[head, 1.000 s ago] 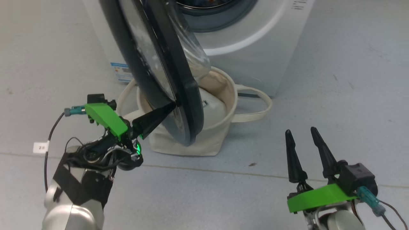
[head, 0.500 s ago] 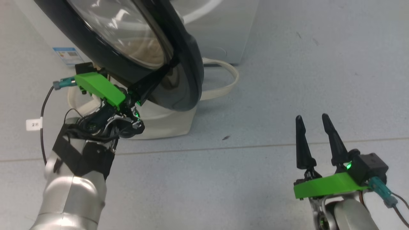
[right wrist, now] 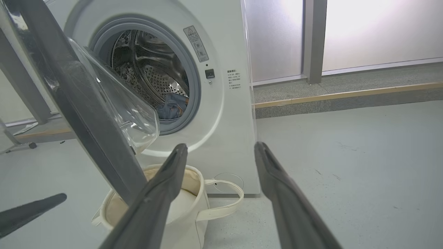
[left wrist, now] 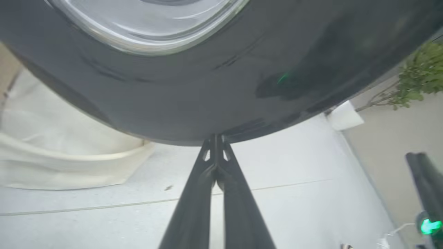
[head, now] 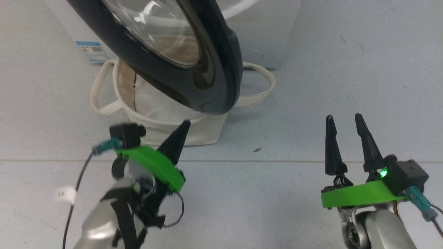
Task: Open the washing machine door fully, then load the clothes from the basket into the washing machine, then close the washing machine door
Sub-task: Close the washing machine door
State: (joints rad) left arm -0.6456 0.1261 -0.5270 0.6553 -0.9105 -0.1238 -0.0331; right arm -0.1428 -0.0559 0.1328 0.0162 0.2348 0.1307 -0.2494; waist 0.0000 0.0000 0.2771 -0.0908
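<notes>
Door stage, late in the task by the look of it. At 11 o'clock in head view, washing machine door [head: 207,83] hanging partway out from the washing machine [head: 266,31], lower rim directly above the basket [head: 204,131]. Rising from 7 o'clock toward centre, left tool [head: 185,126], fingers pressed together into one blade, nothing pinched; likely shut so as to serve as a stiff pusher on the rim rather than to grasp. In left wrist view, joined fingertips [left wrist: 211,145] right at the door's lower edge; cannot tell whether touching or just short, gap suggested by head view. At 4 o'clock, right tool [head: 343,119], fingers spread wide, empty, well apart from door and basket, probably to keep out of the door's swing. From right wrist view, clothes [right wrist: 171,107] as a bluish heap low inside the steel drum, at 9 o'clock of that view; print too small to read. Basket on the floor just in front of the machine, holding a plain white bundle [head: 155,103], not task goods. Judged: loading done, closing left. Risk: door rim passing close over the loop handle [head: 273,83]; could snag on the swing shut.
</notes>
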